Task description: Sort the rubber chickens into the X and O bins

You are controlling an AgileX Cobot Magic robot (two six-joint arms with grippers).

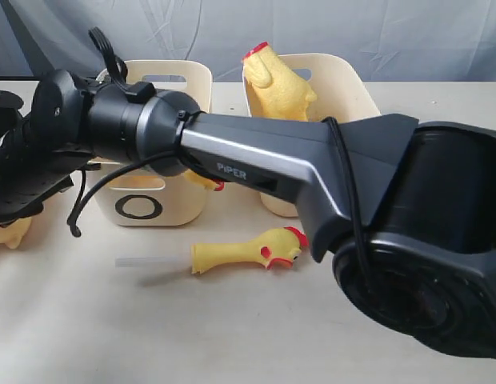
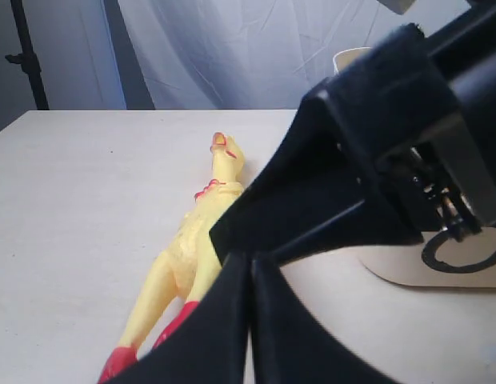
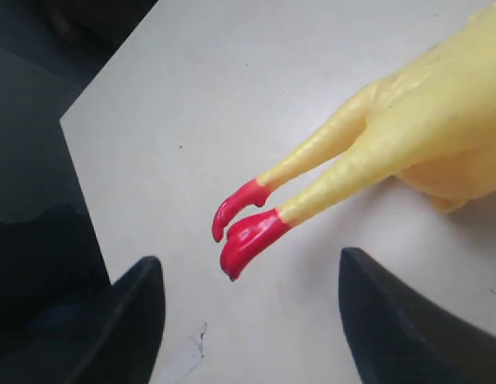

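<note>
Right arm (image 1: 408, 240), foremost, reaches across past the O bin (image 1: 156, 204); right fingers (image 3: 128, 320) spread, empty, just short of the feet (image 3: 244, 228) of a whole rubber chicken (image 3: 416, 128) lying on the surface (image 1: 232, 320) beside that bin; left fingers (image 2: 208, 336) pressed together; step judged pre-grasp, next needing a closing on the legs.
</note>
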